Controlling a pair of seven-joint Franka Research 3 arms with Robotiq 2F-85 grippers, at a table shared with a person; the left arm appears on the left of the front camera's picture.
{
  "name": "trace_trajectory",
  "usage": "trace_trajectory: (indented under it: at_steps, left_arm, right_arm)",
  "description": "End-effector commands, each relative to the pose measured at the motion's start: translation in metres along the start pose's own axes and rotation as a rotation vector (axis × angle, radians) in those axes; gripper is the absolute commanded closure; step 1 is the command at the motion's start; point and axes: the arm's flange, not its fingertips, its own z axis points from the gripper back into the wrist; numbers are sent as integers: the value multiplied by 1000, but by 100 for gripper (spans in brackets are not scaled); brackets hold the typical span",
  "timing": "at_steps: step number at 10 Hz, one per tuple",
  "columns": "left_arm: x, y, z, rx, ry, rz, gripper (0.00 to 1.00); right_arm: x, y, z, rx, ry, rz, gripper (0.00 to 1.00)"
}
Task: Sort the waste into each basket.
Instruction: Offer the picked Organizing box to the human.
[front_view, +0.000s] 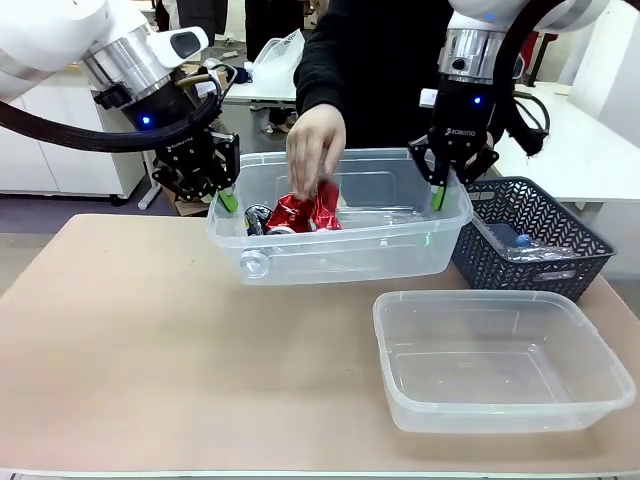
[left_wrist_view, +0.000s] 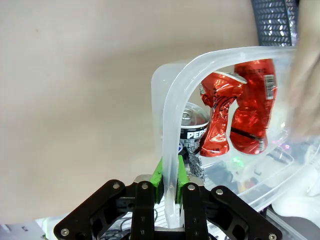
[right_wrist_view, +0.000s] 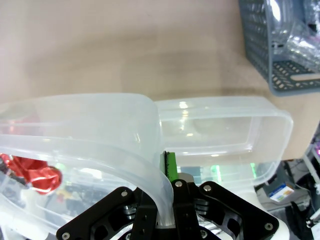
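Both grippers hold one clear basket up above the table by its short ends. My left gripper is shut on the left rim. The right gripper pinches the right rim. Inside lie crushed red cans and a black and silver can. A person's hand reaches into this basket and touches the red cans. The second clear basket stands on the table at the front right, with nothing in it.
A dark lattice basket sits at the right behind the second clear one, with clear bottles in it. The person stands at the far edge. The table's left half and front are bare tan surface.
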Motion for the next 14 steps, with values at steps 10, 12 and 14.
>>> trace_trajectory:
  at_steps: [10,12,14]
  left_arm:
    - [-4,-2,6,-6,-7,-21,92]
    - [15,-1,11,33,-12,-22,92]
    - [75,4,38,-49,-37,-30,92]
  right_arm:
    - [-2,-2,-2,-16,-7,-30,97]
    - [22,6,9,-31,43,14,97]
    - [88,18,40,-109,27,68,97]
